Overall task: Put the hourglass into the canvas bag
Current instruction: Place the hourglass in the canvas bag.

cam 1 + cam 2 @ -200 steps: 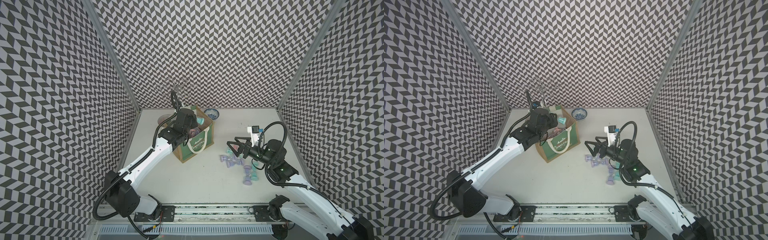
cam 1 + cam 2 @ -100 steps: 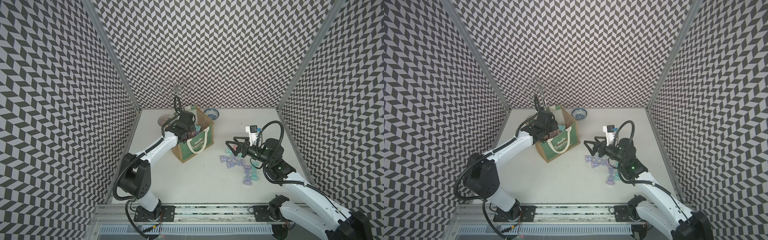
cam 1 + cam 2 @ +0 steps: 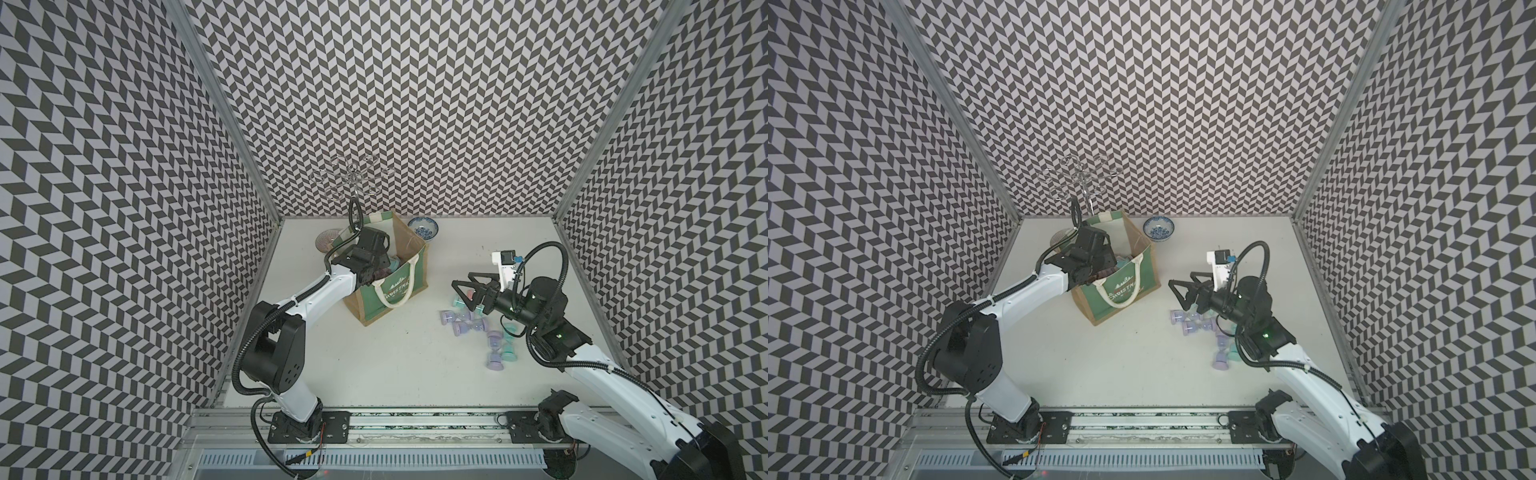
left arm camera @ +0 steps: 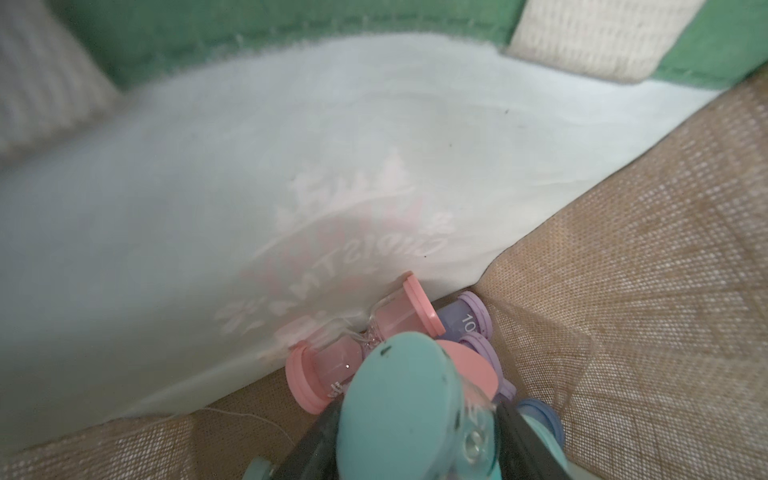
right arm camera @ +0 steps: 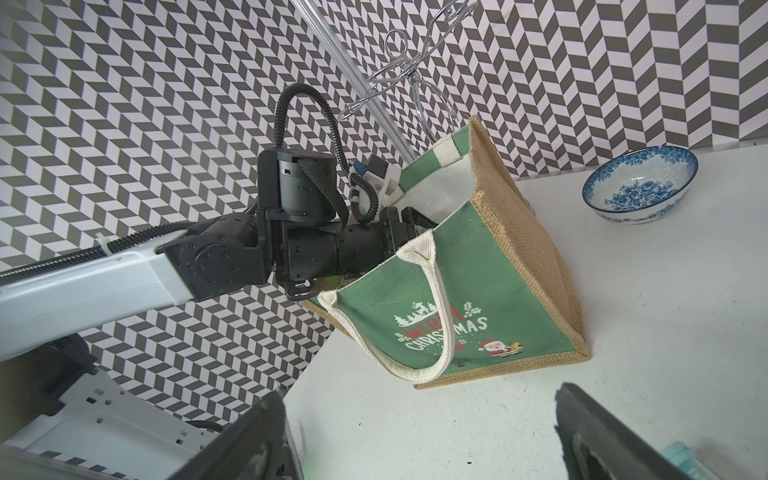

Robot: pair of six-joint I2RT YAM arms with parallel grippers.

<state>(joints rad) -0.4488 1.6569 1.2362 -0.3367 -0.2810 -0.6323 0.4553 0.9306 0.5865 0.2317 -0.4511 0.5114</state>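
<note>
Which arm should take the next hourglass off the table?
Right. The right gripper hangs open over the loose hourglasses; the left gripper is in the bag, a teal hourglass between its jaws.

Bright even light, blurred wrist close-up

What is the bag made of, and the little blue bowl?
The bag looks like rough tan burlap: you can see the open weave on its side. Its green panel looks smoother, maybe coated cloth. The bowl looks like glazed china: shiny white with blue flowers.
</note>
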